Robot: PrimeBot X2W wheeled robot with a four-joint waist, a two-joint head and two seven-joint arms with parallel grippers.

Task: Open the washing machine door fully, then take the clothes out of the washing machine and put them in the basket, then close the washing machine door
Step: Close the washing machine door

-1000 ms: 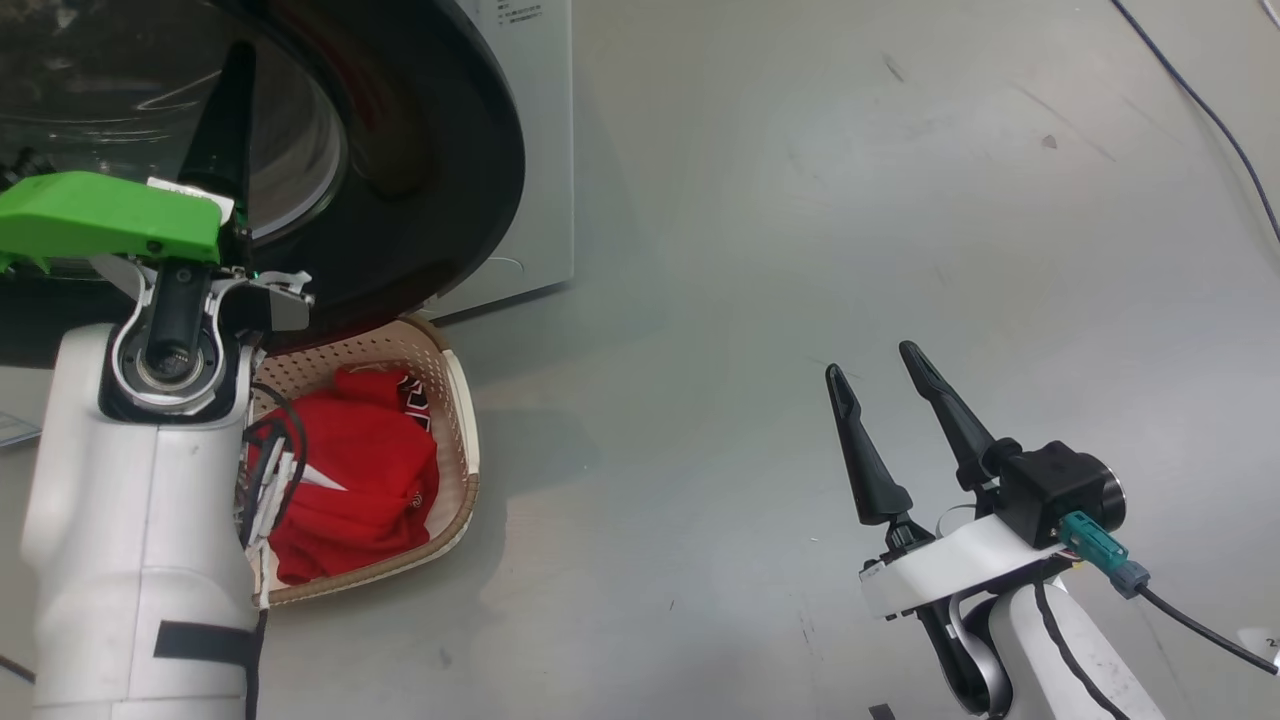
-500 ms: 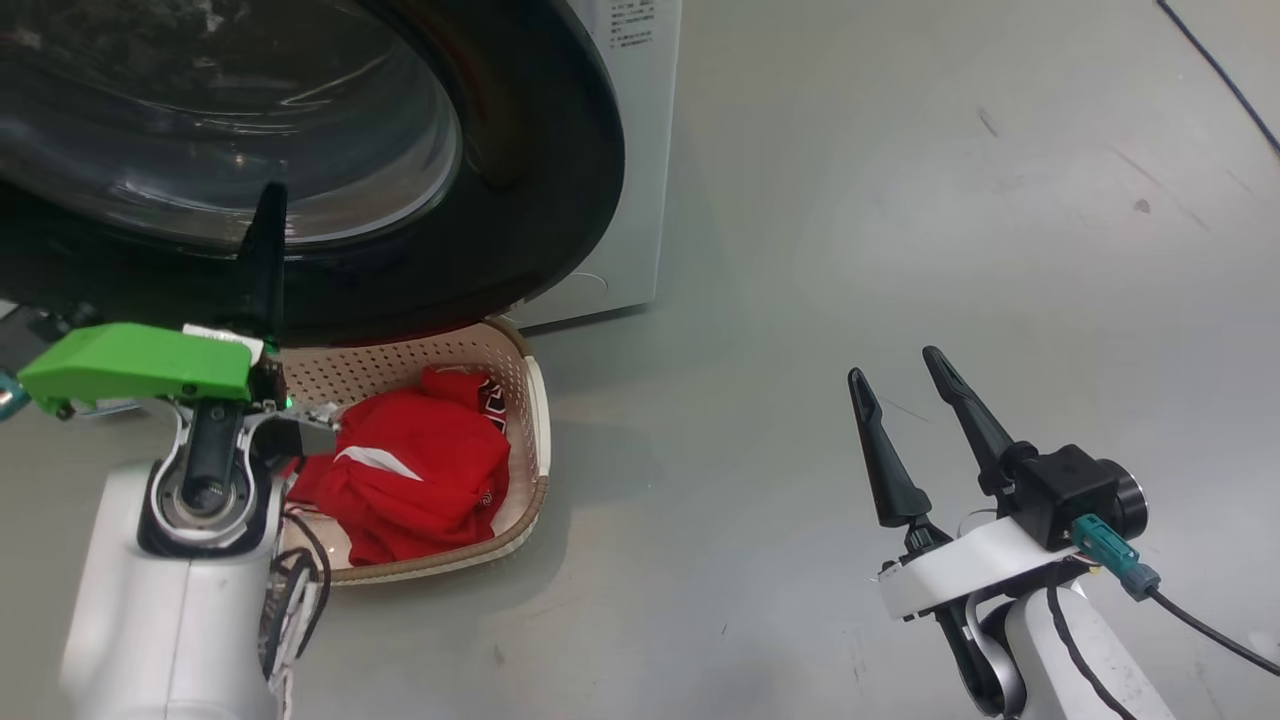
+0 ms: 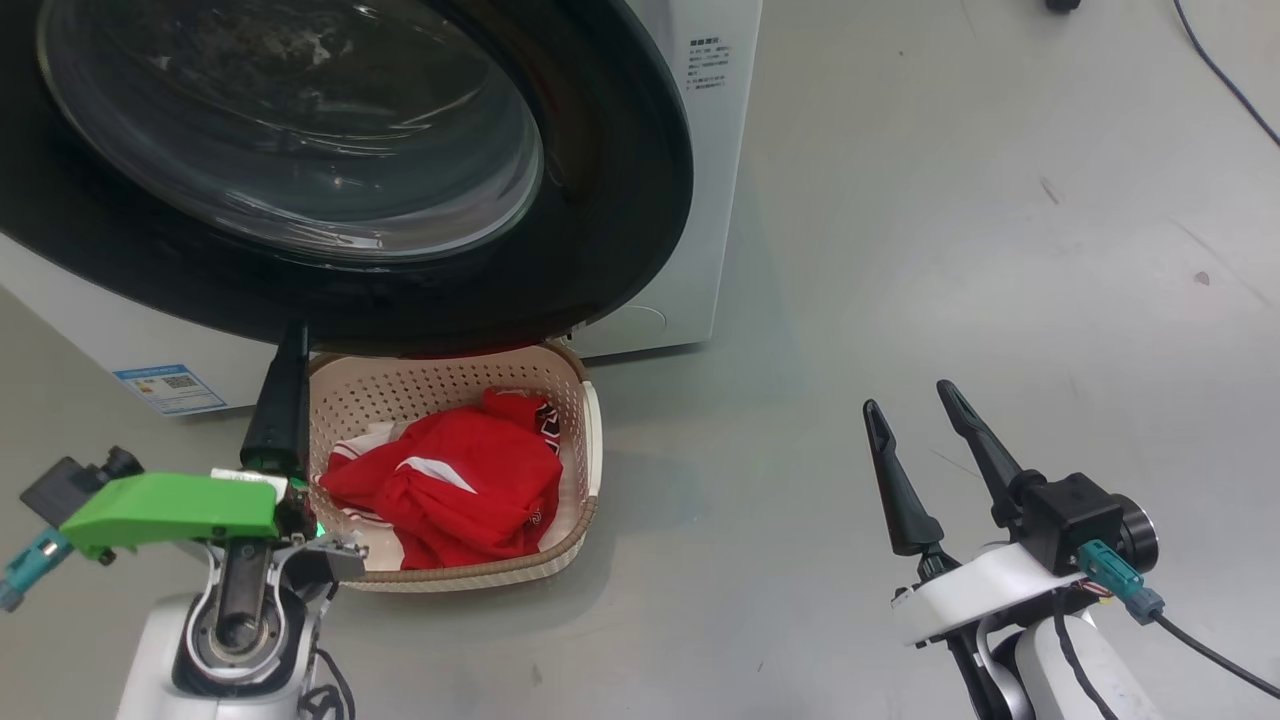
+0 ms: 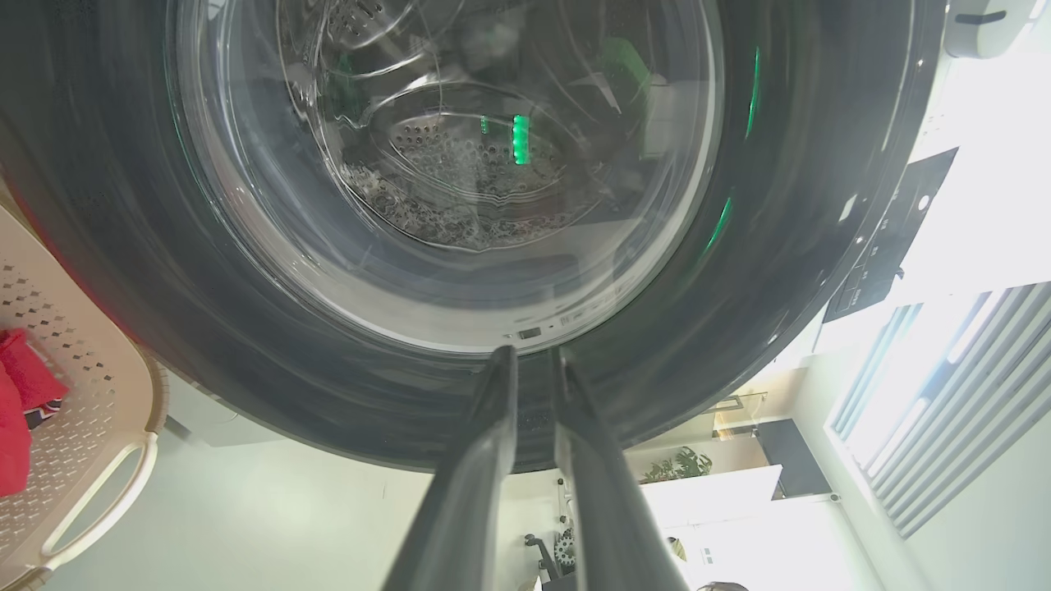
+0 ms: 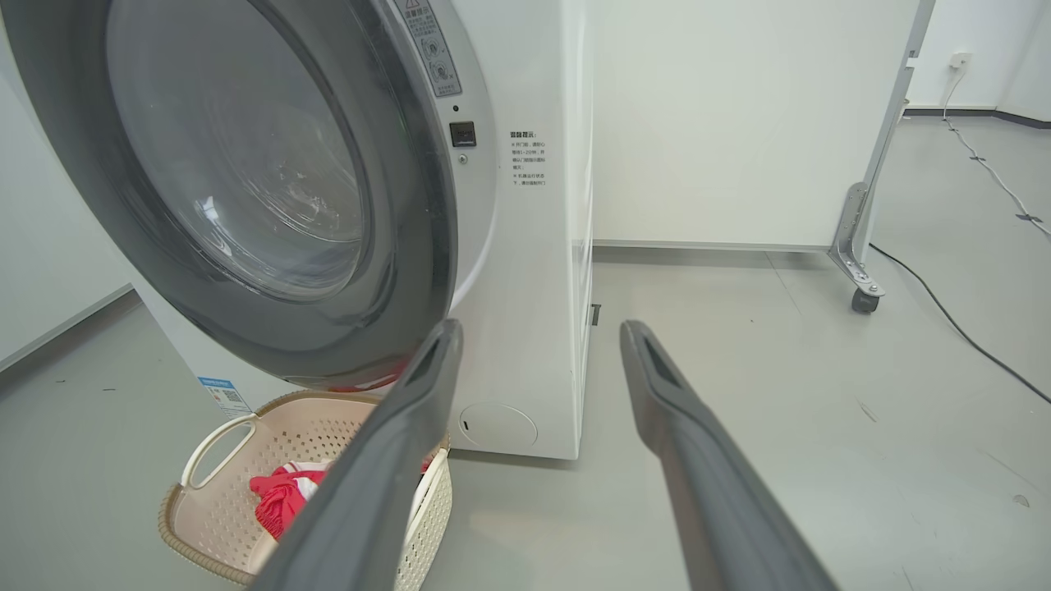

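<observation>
Fingers of the left gripper stand nearly pressed together in the head view, holding nothing, with their tips up by the lower edge of the washing machine door and just beside the basket. Red clothes lie heaped inside that basket, in front of the washing machine. Well apart, the right gripper hovers over the floor, spread wide and empty.

From the left wrist, a thin slit separates the two fingers, which aim at the door's black ring below the glass bowl.

From the right wrist, the door stands ajar from the machine; it is not latched. Rigid, glossy and likely slippery, the door should take a push best on the black ring, not the bulging glass.
</observation>
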